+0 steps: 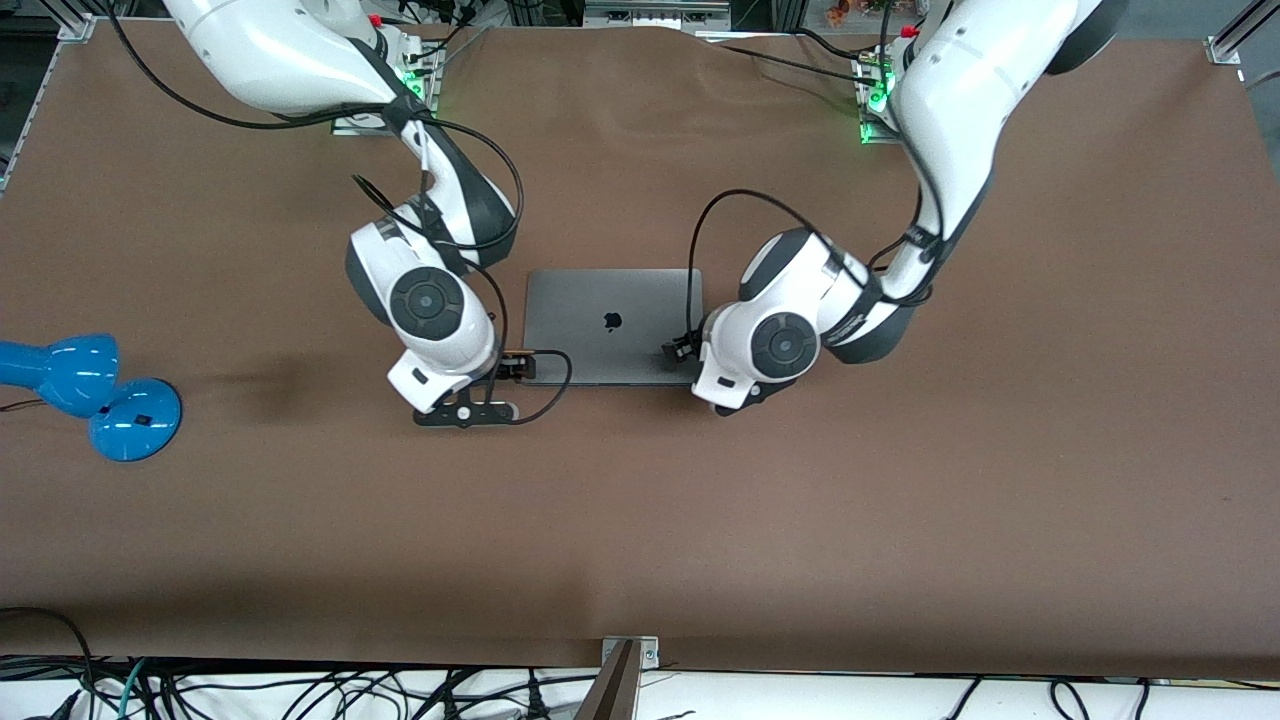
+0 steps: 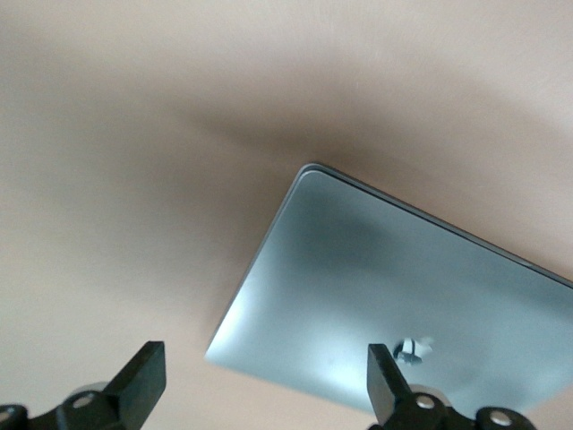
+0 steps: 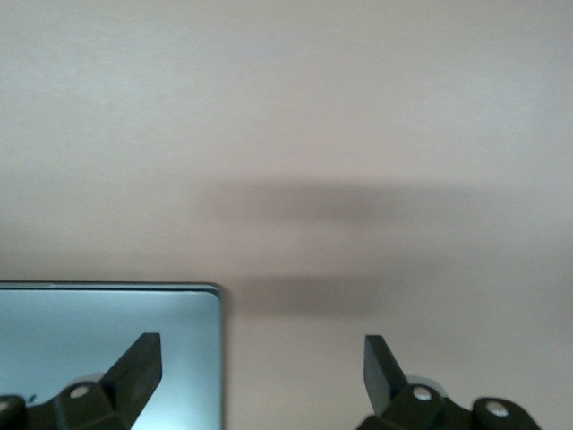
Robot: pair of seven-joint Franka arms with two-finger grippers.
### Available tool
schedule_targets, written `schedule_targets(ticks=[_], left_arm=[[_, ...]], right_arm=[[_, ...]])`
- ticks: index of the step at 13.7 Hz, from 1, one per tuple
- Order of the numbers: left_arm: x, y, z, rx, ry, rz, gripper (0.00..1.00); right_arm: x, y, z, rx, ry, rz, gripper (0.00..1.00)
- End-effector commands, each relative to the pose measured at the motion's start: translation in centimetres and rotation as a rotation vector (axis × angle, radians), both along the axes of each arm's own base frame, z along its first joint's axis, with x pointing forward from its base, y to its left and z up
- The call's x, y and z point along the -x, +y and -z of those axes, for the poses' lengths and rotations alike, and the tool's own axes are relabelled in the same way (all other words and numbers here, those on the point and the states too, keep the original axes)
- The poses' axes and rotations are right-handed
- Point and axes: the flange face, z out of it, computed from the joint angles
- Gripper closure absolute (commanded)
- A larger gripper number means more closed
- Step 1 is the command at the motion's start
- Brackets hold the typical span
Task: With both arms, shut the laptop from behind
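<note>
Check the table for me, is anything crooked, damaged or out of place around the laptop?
Nothing stands out. The laptop lies shut, flat and square on the table. Both the left gripper and right gripper are open over its corners nearest the front camera. A blue desk lamp lies on the right arm's side.

Laptop [image 1: 612, 325]: plain grey lid, dark logo. Counter [image 1: 900, 500]: uniform brown. Lamp [image 1: 95, 395]: bright blue. Both arms [image 1: 440, 310]: white shells, black joint rings, black cables; bases lit green.
</note>
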Motion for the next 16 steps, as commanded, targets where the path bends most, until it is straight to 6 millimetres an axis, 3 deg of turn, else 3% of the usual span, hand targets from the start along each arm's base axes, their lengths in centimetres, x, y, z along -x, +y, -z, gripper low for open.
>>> schedule_targets(ticks=[1, 6, 9, 11, 16], left_arm=[[1.1, 3.6, -6.9, -0.051, -0.06, 0.026, 0.0], [0.7, 13.2, -15.7, -0.042, -0.152, 0.124, 0.0], [1.8, 17.4, -19.8, -0.048, -0.186, 0.205, 0.0], [3.0, 21.7, -22.2, -0.067, -0.208, 0.259, 0.0], [5.8, 33.0, -26.9, -0.03, -0.225, 0.391, 0.0]], right_arm=[[-0.4, -3.8, -2.9, 0.029, 0.028, 0.028, 0.0], [-1.6, -13.3, -7.9, 0.027, 0.103, 0.032, 0.0], [-1.9, -18.0, -11.9, 0.007, 0.086, -0.024, 0.0], [-2.0, -21.9, -14.2, -0.006, 0.065, -0.032, 0.0], [1.2, -29.1, -22.6, -0.088, -0.055, 0.123, 0.0]])
